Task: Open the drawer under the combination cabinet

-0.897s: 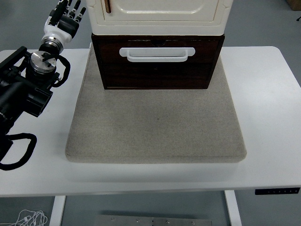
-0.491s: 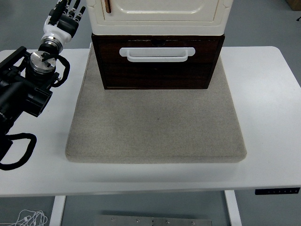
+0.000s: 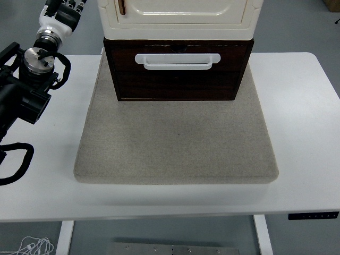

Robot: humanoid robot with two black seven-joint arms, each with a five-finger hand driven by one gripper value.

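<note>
A cream cabinet (image 3: 178, 16) stands at the back of the table on a dark brown drawer (image 3: 178, 71). The drawer front carries a white bar handle (image 3: 177, 61) and sits closed, flush with the cabinet's face. My left arm (image 3: 26, 85) comes in from the left edge. Its hand (image 3: 62, 11) is raised at the top left, left of the cabinet and apart from it, cut off by the picture's top edge. Nothing is held in the part that shows. My right arm is out of view.
Cabinet and drawer rest on a grey felt mat (image 3: 175, 143) covering the middle of the white table (image 3: 303, 106). A black cable loop (image 3: 16, 162) hangs from the left arm near the table's left edge.
My left arm has drawn back to the left and upward, so the hand now sits higher and partly out of the picture. The drawer has not moved.
</note>
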